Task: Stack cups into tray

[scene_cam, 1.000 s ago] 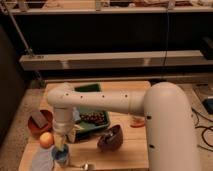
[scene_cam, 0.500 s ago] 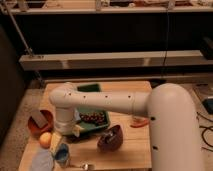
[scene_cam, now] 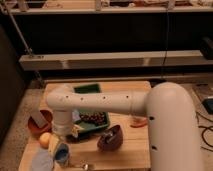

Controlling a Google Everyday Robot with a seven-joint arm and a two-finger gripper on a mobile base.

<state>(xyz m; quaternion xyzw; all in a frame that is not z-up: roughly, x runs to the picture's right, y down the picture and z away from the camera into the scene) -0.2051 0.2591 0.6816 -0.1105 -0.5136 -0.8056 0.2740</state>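
Observation:
A light-blue plastic cup (scene_cam: 61,155) stands near the table's front left corner. My gripper (scene_cam: 62,142) hangs from the white arm's wrist straight above this cup, at or just over its rim. The dark green tray (scene_cam: 93,90) lies behind and to the right of the gripper, and my arm crosses over it. Dark items lie in the tray's front part. A small shiny metal object (scene_cam: 85,166), perhaps the metal cup, shows at the front edge; its handle is not clear.
An orange-brown bowl (scene_cam: 36,123) sits at the left with a pale item in it. An orange fruit (scene_cam: 45,140) and a pale blue disc (scene_cam: 42,161) lie beside the cup. A dark maroon bowl (scene_cam: 110,139) sits right of the gripper. A reddish item (scene_cam: 139,121) lies under my arm.
The arm's upper link has shifted slightly. The wrist stays over the light-blue cup, which has kept its place on the table.

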